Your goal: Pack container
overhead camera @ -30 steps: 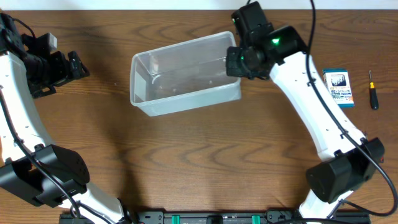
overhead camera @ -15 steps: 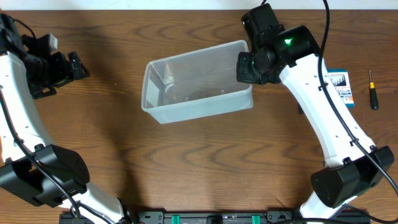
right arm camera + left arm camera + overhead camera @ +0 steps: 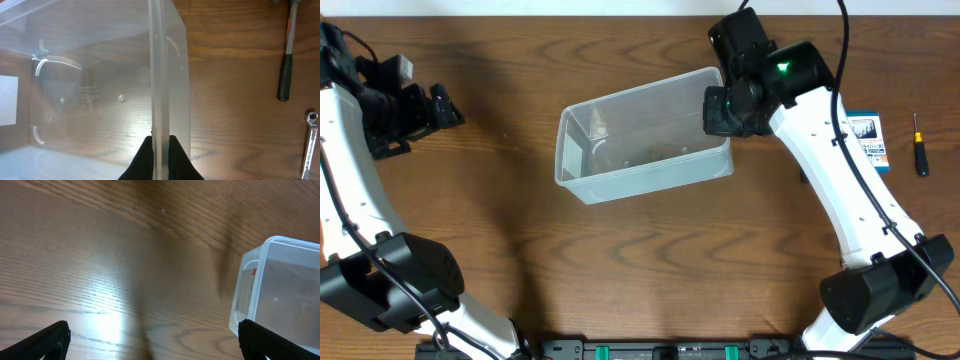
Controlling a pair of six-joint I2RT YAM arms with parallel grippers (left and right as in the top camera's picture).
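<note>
Container (image 3: pixel 642 171) rim pinched by right hand (image 3: pixel 160 143), left hand (image 3: pixel 153 328) spread, sticker (image 3: pixel 245 287) print unreadable

The dark wooden desk (image 3: pixel 620 270) carries a clear plastic container (image 3: pixel 650 180) just far of centre. Well to its right lie a small blue-and-white box (image 3: pixel 867 140) and a screwdriver (image 3: pixel 920 145).

The container (image 3: pixel 650 178) lies left of the box (image 3: pixel 867 140) and, seemingly, screwdriver (image 3: pixel 919 145)

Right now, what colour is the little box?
The little box is blue and white, clearest in the overhead view.
</note>
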